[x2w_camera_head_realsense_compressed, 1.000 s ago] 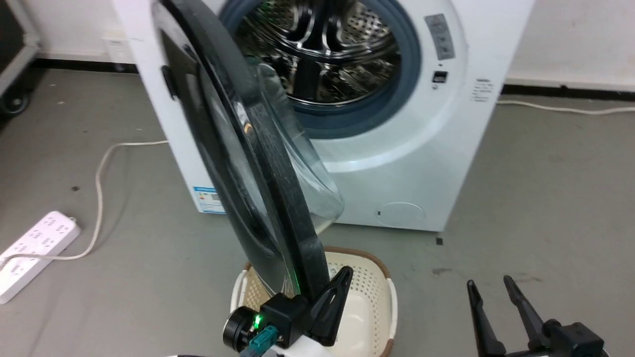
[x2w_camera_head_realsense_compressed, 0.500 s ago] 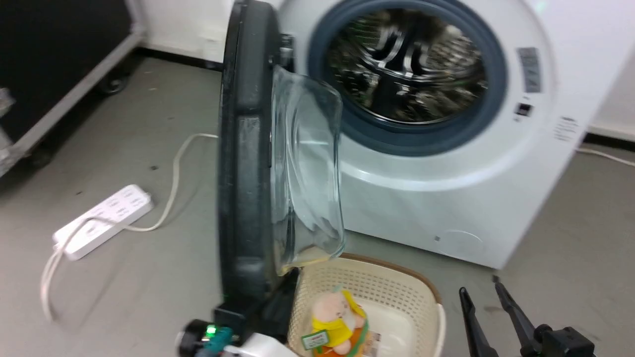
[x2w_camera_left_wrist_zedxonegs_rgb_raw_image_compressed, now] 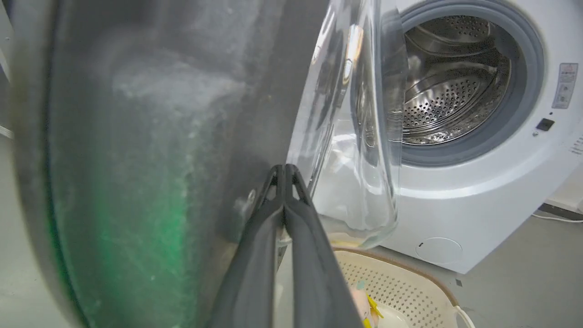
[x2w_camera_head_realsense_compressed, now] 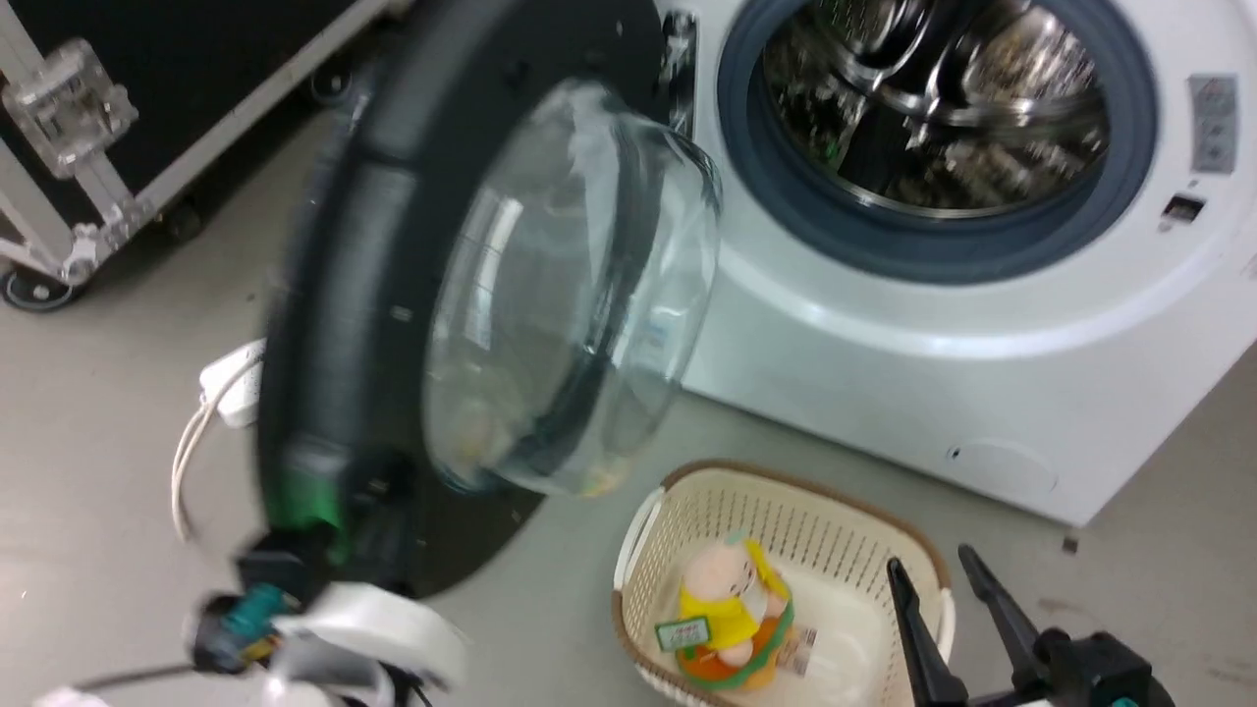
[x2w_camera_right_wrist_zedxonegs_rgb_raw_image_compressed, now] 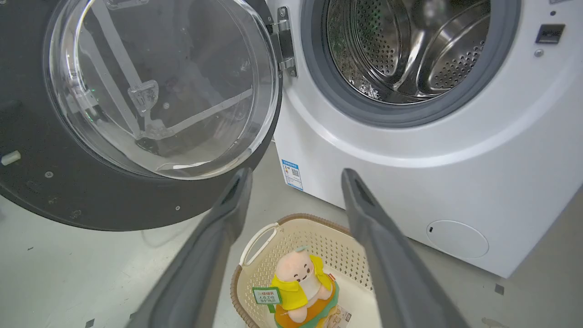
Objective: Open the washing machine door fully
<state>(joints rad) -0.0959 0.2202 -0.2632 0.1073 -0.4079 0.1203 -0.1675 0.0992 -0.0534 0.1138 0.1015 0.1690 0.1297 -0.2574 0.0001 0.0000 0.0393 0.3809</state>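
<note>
The washing machine door (x2w_camera_head_realsense_compressed: pixel 393 245) stands swung out to the left of the machine. Its matte black back and bulging glass window (x2w_camera_head_realsense_compressed: pixel 570 295) face me, and the chrome hinge (x2w_camera_right_wrist_zedxonegs_rgb_raw_image_compressed: pixel 284 41) shows at its right edge. My left gripper (x2w_camera_head_realsense_compressed: pixel 378 520), blurred, is at the door's lower part. In the left wrist view it (x2w_camera_left_wrist_zedxonegs_rgb_raw_image_compressed: pixel 284 169) is shut, fingertips together against the door's black back (x2w_camera_left_wrist_zedxonegs_rgb_raw_image_compressed: pixel 159 136) beside the glass. My right gripper (x2w_camera_head_realsense_compressed: pixel 943 599) stands open at the lower right, apart from the door (x2w_camera_right_wrist_zedxonegs_rgb_raw_image_compressed: pixel 45 191). Its fingers (x2w_camera_right_wrist_zedxonegs_rgb_raw_image_compressed: pixel 237 191) frame the basket before the machine.
The grey-ringed steel drum mouth (x2w_camera_head_realsense_compressed: pixel 933 108) is uncovered. A cream basket (x2w_camera_head_realsense_compressed: pixel 707 511) holding a plush toy (x2w_camera_head_realsense_compressed: pixel 732 609) stands on the floor below the door. A white power strip (x2w_camera_head_realsense_compressed: pixel 231 378) with its cable and a black wheeled case (x2w_camera_head_realsense_compressed: pixel 147 98) lie to the left.
The door has swung wider, from edge-on to showing its inner side, with my left gripper following its lower edge. The head view has shifted. The right gripper stays open.
</note>
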